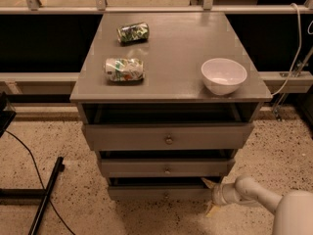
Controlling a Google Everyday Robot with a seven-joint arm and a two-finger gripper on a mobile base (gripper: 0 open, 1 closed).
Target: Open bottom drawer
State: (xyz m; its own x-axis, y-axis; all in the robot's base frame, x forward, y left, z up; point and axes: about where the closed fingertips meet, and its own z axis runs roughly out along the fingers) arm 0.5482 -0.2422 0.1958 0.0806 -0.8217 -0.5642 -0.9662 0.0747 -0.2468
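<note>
The bottom drawer (146, 192) is the lowest of three grey drawers, with a shallow front and a tiny dull knob (166, 196). A dark gap shows above its front panel. My gripper (208, 197) comes in from the lower right and sits at the right end of that front panel. Its pale fingers (207, 182) are spread open, one above and one below, holding nothing. I cannot tell whether they touch the panel.
The middle drawer (165, 168) and the top drawer (167, 137) stick out slightly above. On the cabinet top (176, 48) lie two crushed cans (124, 69) and a white bowl (223, 75). A black stand and cable (44, 195) lie on the speckled floor at the left.
</note>
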